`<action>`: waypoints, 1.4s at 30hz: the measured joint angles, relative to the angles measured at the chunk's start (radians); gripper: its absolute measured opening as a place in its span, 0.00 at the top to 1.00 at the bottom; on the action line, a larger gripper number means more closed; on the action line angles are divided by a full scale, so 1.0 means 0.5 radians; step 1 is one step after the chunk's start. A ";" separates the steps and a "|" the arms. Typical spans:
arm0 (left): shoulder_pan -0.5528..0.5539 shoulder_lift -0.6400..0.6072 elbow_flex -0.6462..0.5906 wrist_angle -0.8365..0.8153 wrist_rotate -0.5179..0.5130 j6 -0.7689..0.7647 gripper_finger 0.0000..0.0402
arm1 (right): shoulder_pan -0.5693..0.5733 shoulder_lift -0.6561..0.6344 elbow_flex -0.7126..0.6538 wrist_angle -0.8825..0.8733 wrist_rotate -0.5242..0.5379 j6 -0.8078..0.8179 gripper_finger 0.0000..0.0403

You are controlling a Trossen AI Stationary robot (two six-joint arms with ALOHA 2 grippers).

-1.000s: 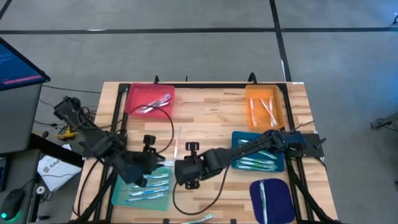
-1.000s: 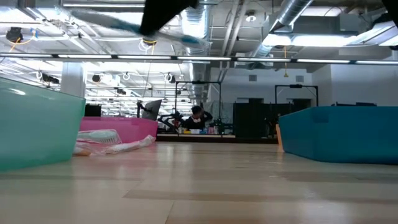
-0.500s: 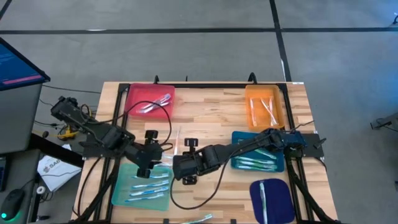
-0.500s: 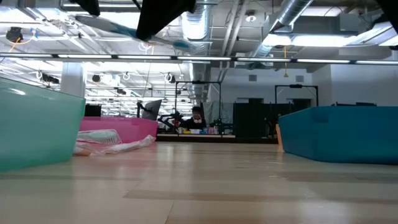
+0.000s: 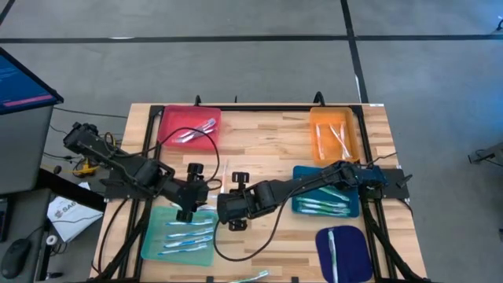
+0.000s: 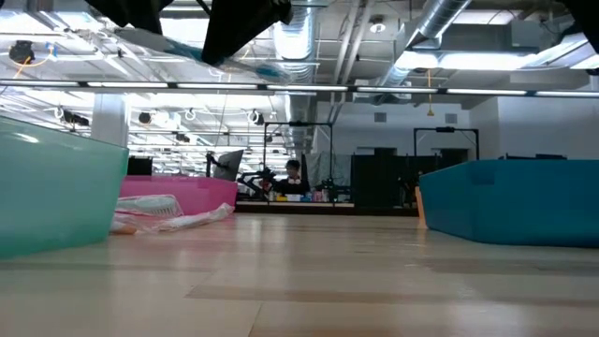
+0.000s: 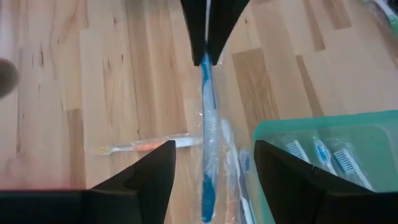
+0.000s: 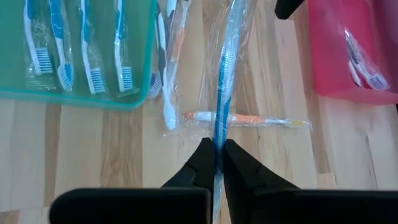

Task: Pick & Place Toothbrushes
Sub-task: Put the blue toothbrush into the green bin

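While your right gripper (image 8: 217, 155) is clamping the blue toothbrush (image 8: 224, 87), close the left gripper's (image 7: 214, 180) spread fingers (image 7: 146, 174) on its free end.

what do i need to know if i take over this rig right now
Right gripper: shut on a wrapped blue toothbrush, held up over the middle of the table.
Left gripper: open, with its fingers either side of that brush's free end, not gripping it.
Done: brushes lie in the teal tray and the red tray.
Left: place the held brush, then the orange toothbrush and the white toothbrush, both loose on the wood beside the teal tray.
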 joint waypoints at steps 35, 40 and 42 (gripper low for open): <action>0.101 0.053 -0.076 0.007 0.151 -0.150 0.97 | 0.027 0.002 0.001 0.074 0.096 -0.140 0.82; 0.042 -0.045 -0.076 0.007 0.151 -0.239 0.97 | 0.090 0.002 0.002 0.169 0.266 -0.242 0.70; 0.003 -0.095 -0.076 -0.019 0.146 -0.311 0.97 | 0.111 0.002 0.002 0.163 0.331 -0.249 0.63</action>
